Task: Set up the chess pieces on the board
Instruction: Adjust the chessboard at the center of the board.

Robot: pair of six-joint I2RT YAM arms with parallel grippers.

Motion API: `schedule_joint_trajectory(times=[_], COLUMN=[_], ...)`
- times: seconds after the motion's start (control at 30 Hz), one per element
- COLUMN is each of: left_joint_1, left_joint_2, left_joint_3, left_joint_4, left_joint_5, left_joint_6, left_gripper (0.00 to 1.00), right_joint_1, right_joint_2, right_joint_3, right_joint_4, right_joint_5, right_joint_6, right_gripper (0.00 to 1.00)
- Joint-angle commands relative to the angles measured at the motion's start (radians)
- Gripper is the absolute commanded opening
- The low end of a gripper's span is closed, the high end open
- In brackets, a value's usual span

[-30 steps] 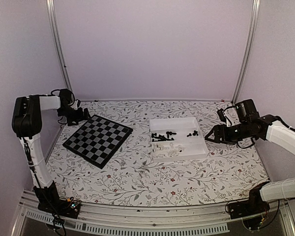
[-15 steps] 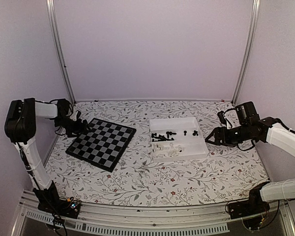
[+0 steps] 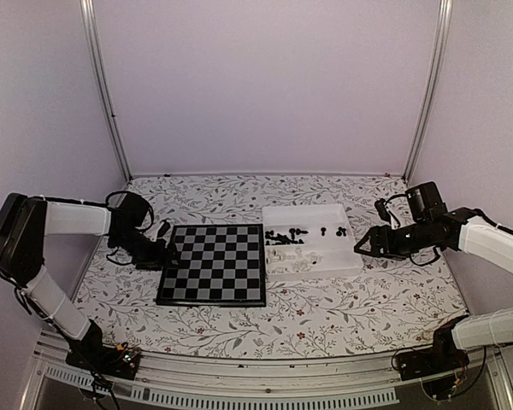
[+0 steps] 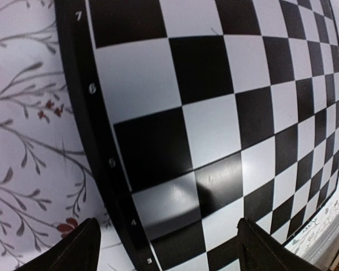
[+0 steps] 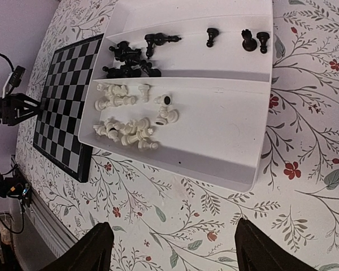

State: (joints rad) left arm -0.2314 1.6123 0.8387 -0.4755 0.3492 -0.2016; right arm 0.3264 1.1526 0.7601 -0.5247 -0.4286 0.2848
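Observation:
The board (image 3: 214, 265) lies flat and square-on at centre left, its right edge close to the white tray (image 3: 350, 259), with no pieces on it. My left gripper (image 3: 165, 250) is open and low at the board's left edge; in the left wrist view the board (image 4: 226, 113) and its black border pass between the fingers of that gripper (image 4: 169, 253). Black chess pieces (image 5: 133, 59) lie in the tray's far compartment and white ones (image 5: 127, 130) in the near one. My right gripper (image 3: 360, 245) hangs open and empty just right of the tray (image 5: 214, 169).
A floral cloth (image 3: 325, 307) covers the table. Lilac walls and two metal posts (image 3: 103, 94) close in the back and sides. A metal rail (image 3: 239, 380) runs along the near edge. The left arm's fingers (image 5: 11, 107) show beside the board (image 5: 62, 107) in the right wrist view.
The board has slid right and turned from a diagonal lie to square-on beside the tray, with the left gripper following at its left edge. The right gripper has barely moved.

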Motion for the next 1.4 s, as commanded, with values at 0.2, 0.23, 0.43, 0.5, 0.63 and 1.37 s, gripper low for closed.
schedule_joint_trajectory(times=[0.2, 0.23, 0.43, 0.5, 0.63, 1.37], left_joint_1=[-0.004, -0.007, -0.076, -0.115, -0.224, -0.375], left_joint_2=[-0.099, -0.121, -0.231, -0.243, -0.22, -0.142], left_joint_3=[0.08, 0.101, 0.214, 0.246, 0.305, 0.349], left_joint_4=[-0.116, -0.12, -0.024, 0.019, 0.03, -0.054], left_joint_5=[-0.091, -0.106, -0.166, -0.195, -0.316, -0.414], left_joint_6=[-0.091, -0.106, -0.235, -0.267, -0.213, -0.21], left_gripper=[0.84, 0.84, 0.83, 0.82, 0.8, 0.79], right_joint_1=[0.0, 0.0, 0.051, 0.075, 0.118, 0.403], right_joint_2=[0.047, 0.052, 0.129, 0.188, 0.304, 0.784], right_joint_3=[0.077, 0.09, 0.224, 0.308, 0.454, 0.8], right_joint_4=[-0.015, -0.024, -0.078, -0.119, -0.164, -0.305], right_joint_5=[0.002, 0.011, 0.116, 0.145, 0.197, 0.224], right_joint_6=[-0.042, -0.045, -0.065, -0.084, -0.149, -0.254], right_gripper=[0.76, 0.76, 0.75, 0.72, 0.68, 0.37])
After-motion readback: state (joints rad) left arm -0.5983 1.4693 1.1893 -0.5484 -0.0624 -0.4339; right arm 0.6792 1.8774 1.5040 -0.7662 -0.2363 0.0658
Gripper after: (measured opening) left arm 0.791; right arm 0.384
